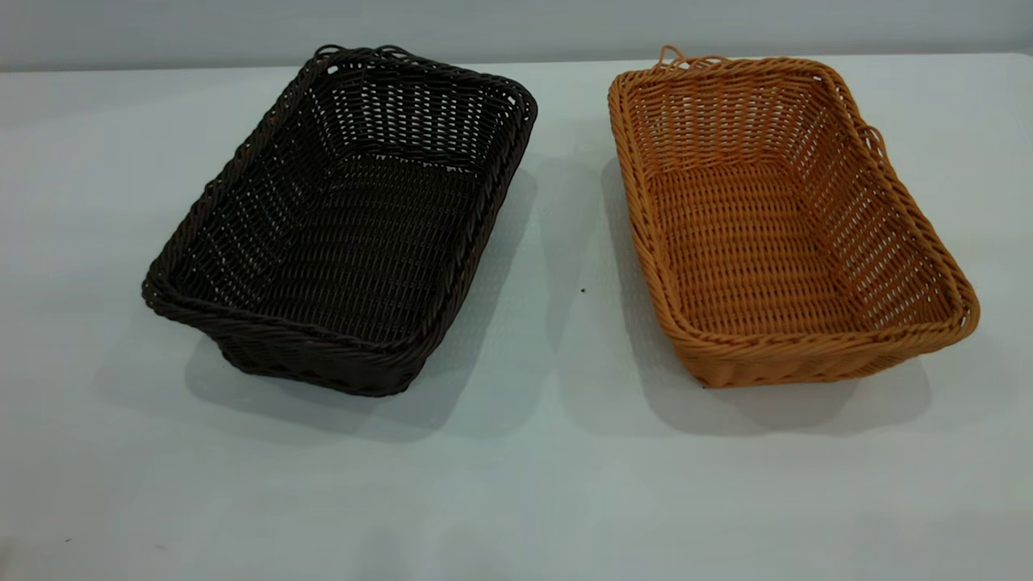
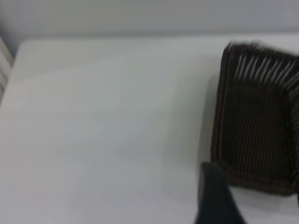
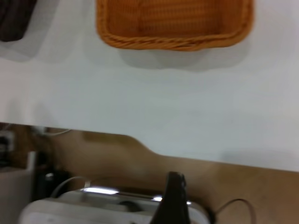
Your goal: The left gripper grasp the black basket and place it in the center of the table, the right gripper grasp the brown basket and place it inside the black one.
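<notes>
Neither arm shows in the exterior view. Left gripper: only 1 dark finger visible in the left wrist view, above the table, touching nothing. Right gripper: only 1 dark finger tip visible in the right wrist view, out past the table's edge, also touching nothing. Jaw spacing unreadable on both.

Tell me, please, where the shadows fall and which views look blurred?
Exterior view: sharp, soft shadows spread on the table in front of the black basket and the brown basket. Left wrist view: blurred throughout. Right wrist view: slightly soft, a shadow beneath the brown basket's rim.
</notes>
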Tool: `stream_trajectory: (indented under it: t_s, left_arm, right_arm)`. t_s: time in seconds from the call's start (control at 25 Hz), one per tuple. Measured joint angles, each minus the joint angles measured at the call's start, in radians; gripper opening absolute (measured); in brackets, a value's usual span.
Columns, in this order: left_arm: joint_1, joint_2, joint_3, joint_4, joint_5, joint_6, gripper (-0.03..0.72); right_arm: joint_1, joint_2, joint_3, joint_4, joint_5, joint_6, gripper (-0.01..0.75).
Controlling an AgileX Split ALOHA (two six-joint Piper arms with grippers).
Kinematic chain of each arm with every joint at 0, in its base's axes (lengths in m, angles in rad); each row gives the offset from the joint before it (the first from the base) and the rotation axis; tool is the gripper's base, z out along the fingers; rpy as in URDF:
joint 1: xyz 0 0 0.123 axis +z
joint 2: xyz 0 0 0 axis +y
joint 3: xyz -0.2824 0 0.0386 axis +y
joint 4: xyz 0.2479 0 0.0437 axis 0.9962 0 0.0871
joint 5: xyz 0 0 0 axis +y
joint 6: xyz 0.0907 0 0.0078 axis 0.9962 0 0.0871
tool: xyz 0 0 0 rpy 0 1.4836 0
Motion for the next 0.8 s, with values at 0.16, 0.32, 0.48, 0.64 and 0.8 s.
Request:
stream_trajectory:
  t_s: [0.16,0.32,0.48,0.64,0.8]
  left_arm:
    - [0.0,0.217,0.0,0.0,-0.11,0.045,0.508]
    - [0.0,0.394,0.0,0.0,-0.281,0.072,0.554]
    - [0.0,0.538,-0.023,0.0,-0.397,0.077,0.561]
    - [0.0,0.676,-0.102,0.0,-0.419,0.077,0.561]
    - [0.0,0.781,-0.171,0.0,-0.433,0.076,0.561]
  right_arm:
    - [0.0,0.179,-0.001,0.194,-0.135,-0.111,0.587]
    - [0.0,0.376,-0.001,0.4,-0.234,-0.237,0.587]
    - [0.0,0.597,-0.006,0.634,-0.275,-0.316,0.587]
    - [0.0,0.825,-0.011,0.86,-0.28,-0.358,0.587]
    - [0.0,1.028,-0.014,1.132,-0.28,-0.426,0.587]
